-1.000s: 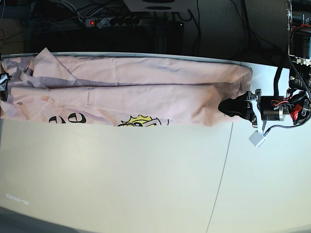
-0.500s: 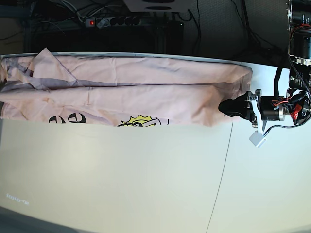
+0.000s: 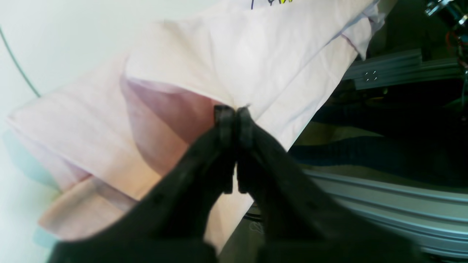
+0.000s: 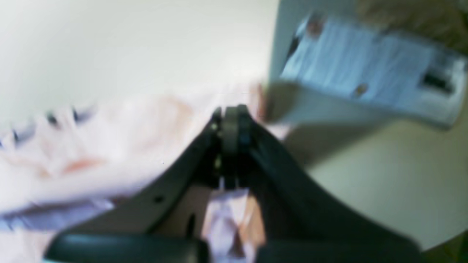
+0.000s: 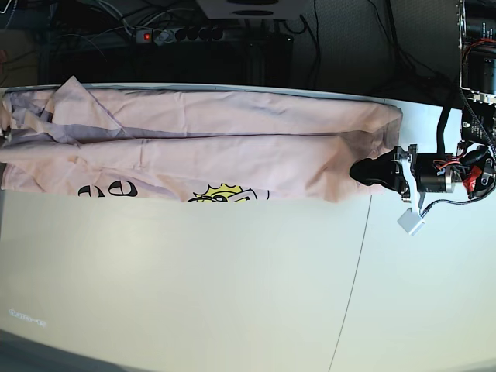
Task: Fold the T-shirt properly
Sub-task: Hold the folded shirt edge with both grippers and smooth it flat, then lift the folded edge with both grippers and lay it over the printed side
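Observation:
The pale pink T-shirt [image 5: 201, 143] lies as a long folded strip across the back of the white table [image 5: 194, 287], with black lettering and a yellow print along its near edge. My left gripper [image 5: 361, 170] is at the strip's right end. In the left wrist view the left gripper [image 3: 234, 109] is shut, its tips pinching a folded edge of the T-shirt [image 3: 256, 54]. The right wrist view is blurred. There my right gripper [image 4: 231, 113] is shut at the edge of the T-shirt [image 4: 109, 146], with pink cloth showing between its fingers lower down. In the base view the right arm is almost wholly outside the left border.
A power strip [image 5: 167, 35] and cables lie behind the table's far edge. A small white block [image 5: 411, 221] hangs under the left arm. A thin dark line [image 5: 353, 271] crosses the table. Aluminium rails [image 3: 384, 69] run beyond the table edge.
The dark right gripper seen at the shirt's left end a second ago has slipped almost out of the base view, and the cloth there has shifted a little. The left arm stays put.

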Robot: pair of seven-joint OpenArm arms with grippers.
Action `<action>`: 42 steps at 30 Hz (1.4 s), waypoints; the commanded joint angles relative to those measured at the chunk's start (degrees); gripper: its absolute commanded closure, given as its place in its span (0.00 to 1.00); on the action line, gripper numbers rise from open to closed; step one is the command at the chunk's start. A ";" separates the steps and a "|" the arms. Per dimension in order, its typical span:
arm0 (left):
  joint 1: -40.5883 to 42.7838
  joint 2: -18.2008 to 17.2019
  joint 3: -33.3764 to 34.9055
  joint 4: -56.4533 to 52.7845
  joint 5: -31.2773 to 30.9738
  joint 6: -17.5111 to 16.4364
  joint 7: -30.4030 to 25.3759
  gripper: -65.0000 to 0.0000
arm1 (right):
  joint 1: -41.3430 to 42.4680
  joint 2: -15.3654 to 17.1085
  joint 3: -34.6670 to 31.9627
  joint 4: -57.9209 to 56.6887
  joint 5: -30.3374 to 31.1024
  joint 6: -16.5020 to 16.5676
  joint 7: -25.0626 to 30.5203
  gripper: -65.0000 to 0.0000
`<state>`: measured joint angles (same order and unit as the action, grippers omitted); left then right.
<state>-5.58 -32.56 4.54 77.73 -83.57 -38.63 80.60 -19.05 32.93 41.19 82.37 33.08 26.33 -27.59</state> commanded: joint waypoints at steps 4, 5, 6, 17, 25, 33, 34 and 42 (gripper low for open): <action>-1.05 -0.96 -0.50 0.90 -1.43 -1.37 -0.60 1.00 | 0.57 1.05 -4.87 -4.57 -7.78 3.85 10.47 1.00; -1.05 -0.96 -0.50 0.90 -1.43 -1.37 -0.60 1.00 | 0.90 1.05 -6.14 -6.38 -9.66 3.67 12.04 1.00; -1.07 -0.96 -0.50 0.90 -1.43 -1.37 -0.60 1.00 | 1.53 1.03 -7.28 -8.44 -10.93 3.63 12.41 1.00; -1.09 -0.94 -1.11 0.90 -1.43 -1.37 -0.60 1.00 | 7.23 1.64 -10.12 -17.92 -9.03 3.54 12.52 1.00; -1.22 -0.94 -12.55 0.96 -1.43 -1.37 -0.60 1.00 | 7.23 1.49 -7.89 -6.64 -3.04 3.58 6.93 1.00; -0.37 -0.68 -13.14 0.96 -1.43 -1.37 -0.60 1.00 | 6.93 0.85 -7.89 -0.83 -0.04 3.65 1.64 1.00; -0.11 -0.68 -13.14 0.96 -1.43 -1.37 -0.60 1.00 | 6.84 0.76 -7.89 -0.87 -0.07 3.67 1.62 1.00; 2.51 -0.81 -13.14 0.96 -1.43 -1.37 -0.60 1.00 | 6.80 0.35 -7.89 -0.90 -0.07 3.67 1.66 1.00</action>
<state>-2.20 -32.25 -8.21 77.73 -83.50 -38.63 80.84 -12.69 31.90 32.64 80.62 32.36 26.33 -27.24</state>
